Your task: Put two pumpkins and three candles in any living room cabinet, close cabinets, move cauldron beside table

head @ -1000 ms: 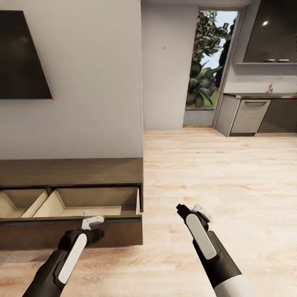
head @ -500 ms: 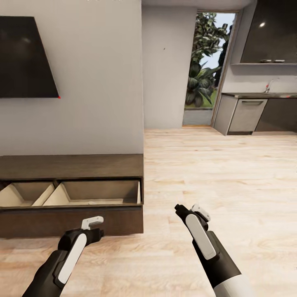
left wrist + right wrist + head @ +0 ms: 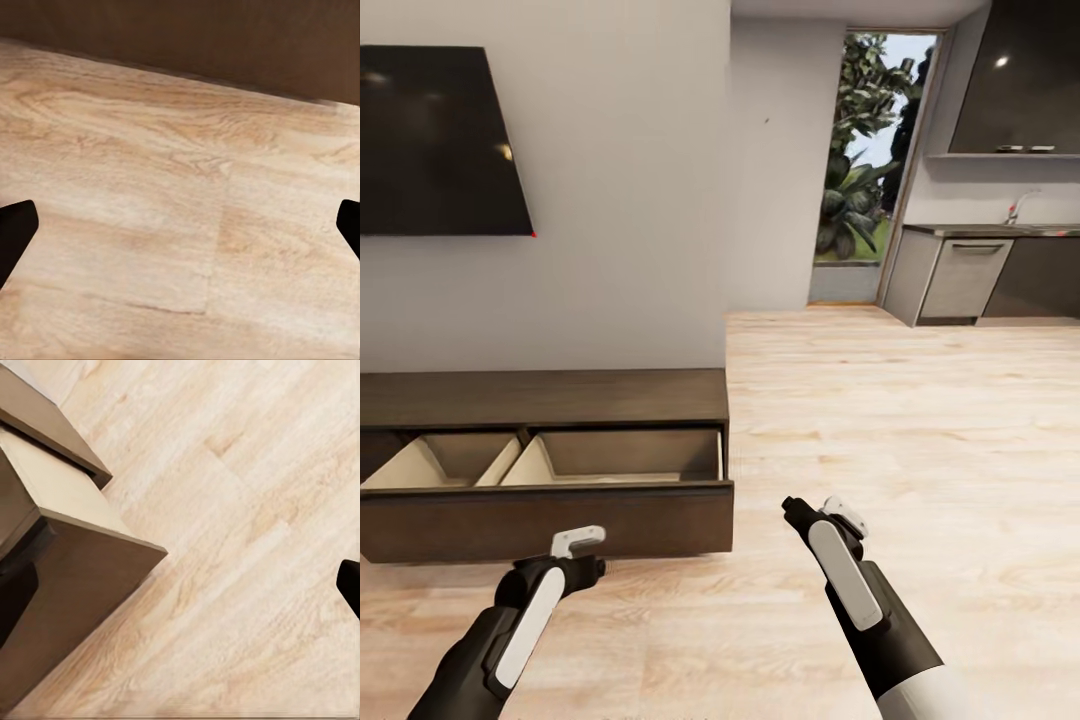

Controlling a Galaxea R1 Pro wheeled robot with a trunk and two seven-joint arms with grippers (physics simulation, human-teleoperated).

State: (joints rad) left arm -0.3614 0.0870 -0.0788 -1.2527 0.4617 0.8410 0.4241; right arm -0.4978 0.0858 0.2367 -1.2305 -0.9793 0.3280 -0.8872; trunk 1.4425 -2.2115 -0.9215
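Claws first, nearest the camera. Left claw hangs low over the plank floor, just in front of the cabinet; fingers spread wide in the left wrist view, nothing between them. Right claw sits out over bare floor, off the cabinet's right end; also released and empty, tips at the far edges of the right wrist view, with the cabinet corner to its left.

Next out: the cabinet, long, low, dark brown, against the wall. Its drawer stands pulled open, w/ pale compartments split by a slanted divider. What shows of the inside looks bare; the front part is hidden behind the drawer face, so contents there can't be confirmed.

Above: dark wall panel. Far right: grey kitchen units and a doorway to greenery.

Step in hand, by my reading: transit to fetch items, approx. early in the task. No pumpkin, candle or cauldron in sight.

Procedure:
- Leave the drawer open as the drop point.
- Keep both arms tucked while the base turns; left claw is near the drawer face, so avoid clipping it.
- Keep claws released for the pickup.
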